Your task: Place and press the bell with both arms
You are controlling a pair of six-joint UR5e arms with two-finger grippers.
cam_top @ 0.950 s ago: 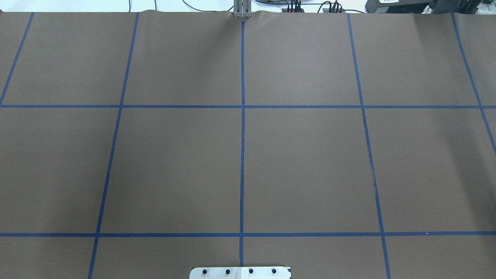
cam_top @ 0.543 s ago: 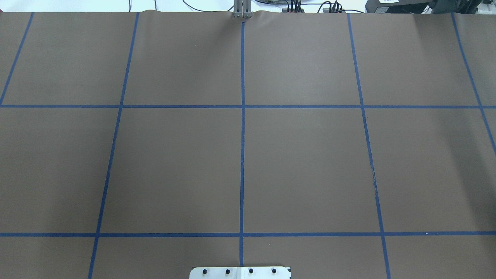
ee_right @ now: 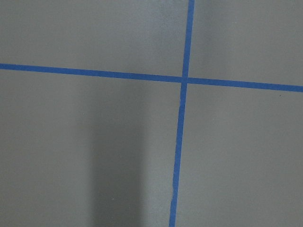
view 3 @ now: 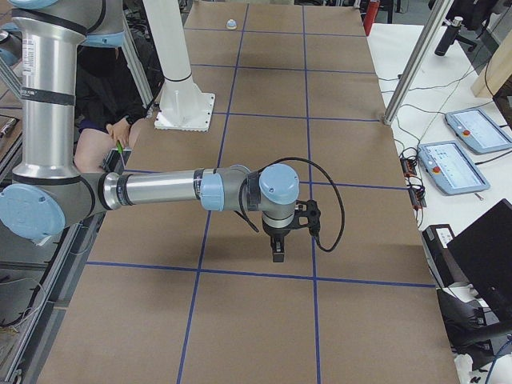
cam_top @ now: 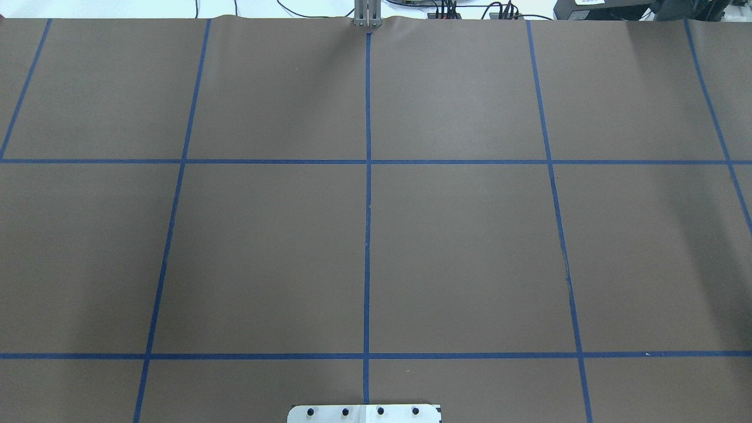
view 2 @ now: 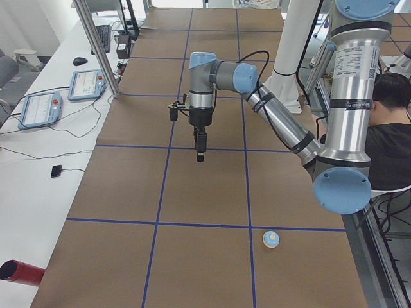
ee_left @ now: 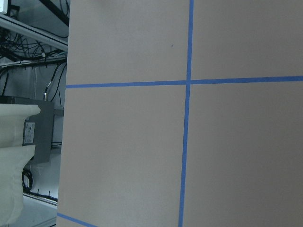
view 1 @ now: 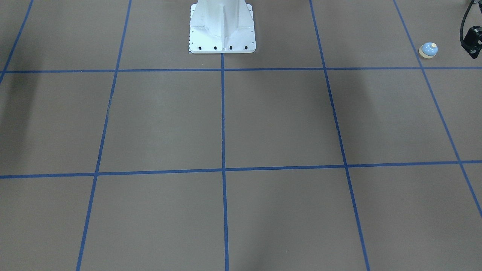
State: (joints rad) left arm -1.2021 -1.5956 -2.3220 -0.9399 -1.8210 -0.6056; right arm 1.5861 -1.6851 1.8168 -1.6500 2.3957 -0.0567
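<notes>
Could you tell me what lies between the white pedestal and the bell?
Nothing but brown table cover and two blue tape lines separates the white pedestal from the bell, as the front-facing view shows.

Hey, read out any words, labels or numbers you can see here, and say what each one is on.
No text is readable.
White sticker on the left grey-and-silver arm: print too small to read.
Label on the grey box beside the brown-papered table: blurred.
</notes>
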